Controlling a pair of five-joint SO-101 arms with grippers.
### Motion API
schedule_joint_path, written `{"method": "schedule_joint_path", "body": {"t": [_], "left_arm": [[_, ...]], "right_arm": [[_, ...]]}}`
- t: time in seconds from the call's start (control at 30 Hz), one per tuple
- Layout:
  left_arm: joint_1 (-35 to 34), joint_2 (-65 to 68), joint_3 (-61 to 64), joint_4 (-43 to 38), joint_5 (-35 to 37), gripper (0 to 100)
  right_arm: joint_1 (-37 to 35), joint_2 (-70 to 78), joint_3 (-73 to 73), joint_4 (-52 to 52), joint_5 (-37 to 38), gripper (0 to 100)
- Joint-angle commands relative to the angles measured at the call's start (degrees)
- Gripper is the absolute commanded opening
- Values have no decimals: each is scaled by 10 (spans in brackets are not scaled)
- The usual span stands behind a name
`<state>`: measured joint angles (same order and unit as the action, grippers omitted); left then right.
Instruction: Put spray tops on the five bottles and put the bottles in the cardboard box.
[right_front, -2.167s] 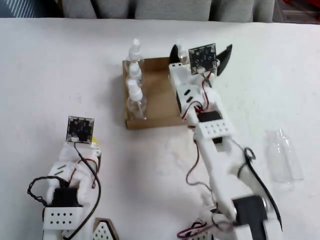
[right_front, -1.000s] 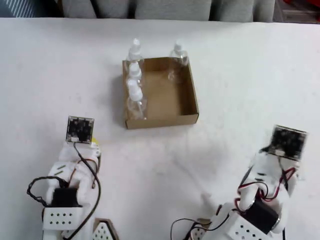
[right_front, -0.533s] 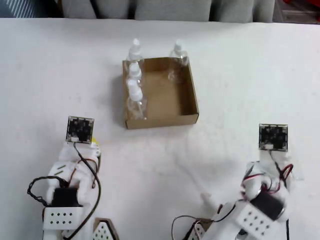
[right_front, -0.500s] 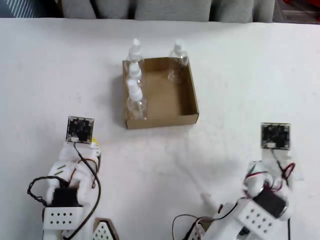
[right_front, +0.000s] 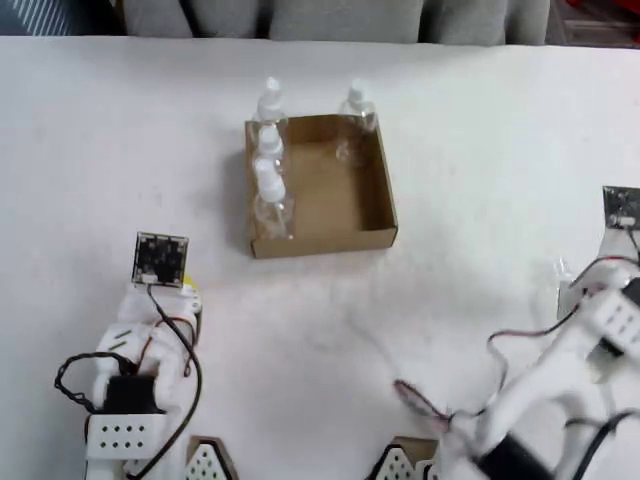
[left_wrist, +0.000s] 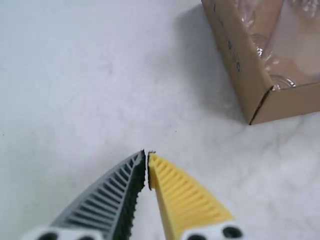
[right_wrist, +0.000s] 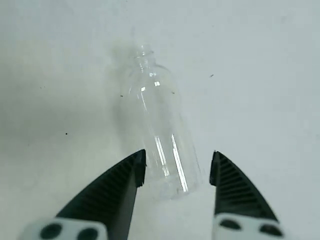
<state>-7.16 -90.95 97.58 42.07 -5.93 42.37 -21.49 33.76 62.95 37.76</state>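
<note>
The cardboard box (right_front: 335, 205) stands at mid-table. Several clear bottles with white spray tops stand in it: three along one wall (right_front: 270, 190) and one at the far corner (right_front: 354, 112). One clear bottle without a top (right_wrist: 161, 135) lies on the white table. My right gripper (right_wrist: 177, 166) is open just above it, with the bottle's base between the black fingers (right_wrist: 129, 176). In the high view, the right arm (right_front: 600, 310) is at the table's right edge. My left gripper (left_wrist: 147, 161) is shut on nothing, low over the table near the box's corner (left_wrist: 260, 97).
The left arm (right_front: 140, 370) sits at the front left of the table. Loose red and black wires (right_front: 420, 400) trail from the right arm near the front edge. Chair backs (right_front: 330, 18) line the far side.
The right arm drew back from the box to the front right. It then swung out to the table's right edge, over the lying bottle. The left arm has not moved.
</note>
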Motion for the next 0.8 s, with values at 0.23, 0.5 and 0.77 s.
{"method": "schedule_joint_path", "body": {"t": [0.23,0.5,0.77], "left_arm": [[-5,-1,-3,-11,-4,21],[2,0,-16,21,-4,21],[73,1,-230,263,-46,21]], "right_arm": [[-26,189,-111,0,7,330],[-7,136,-113,81,-48,329],[57,62,-99,102,-65,176]]}}
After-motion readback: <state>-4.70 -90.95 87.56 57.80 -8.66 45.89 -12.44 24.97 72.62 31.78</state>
